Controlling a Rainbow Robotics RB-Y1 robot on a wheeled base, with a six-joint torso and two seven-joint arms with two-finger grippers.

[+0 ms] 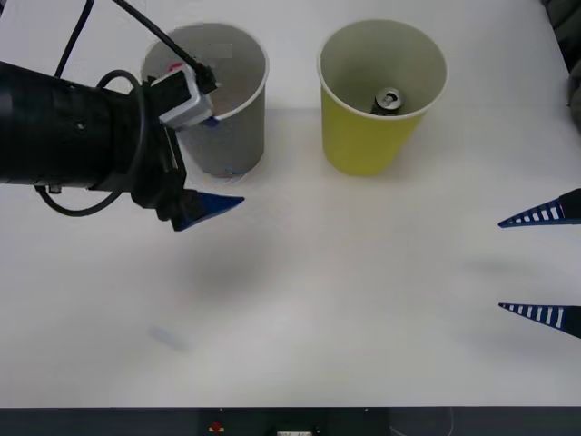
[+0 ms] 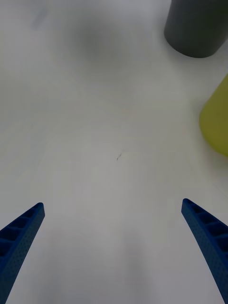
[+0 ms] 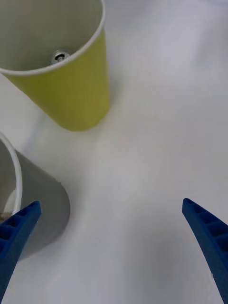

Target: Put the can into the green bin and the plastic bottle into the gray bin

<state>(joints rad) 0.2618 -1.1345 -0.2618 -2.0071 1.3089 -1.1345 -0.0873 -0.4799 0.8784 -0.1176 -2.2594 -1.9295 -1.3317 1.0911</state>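
1. Nearest, the right hand hangs over the bare white desk at its right edge, its two blue fingers spread wide with nothing between them; the arm behind is cut off by the edge.
2. The left hand hovers above the desk just in front of the gray bin, fingers wide apart and holding nothing. In the front view one blue finger tip shows, the rest behind the black arm.
3. Two bins stand upright side by side at the far end: one gray bin on the left, one green bin on the right, close but not touching.
4. One can lies at the bottom of the green bin, silver top showing.
5. Inside the gray bin, a speck of red at the rim behind the left wrist may be the plastic bottle; too hidden to tell.
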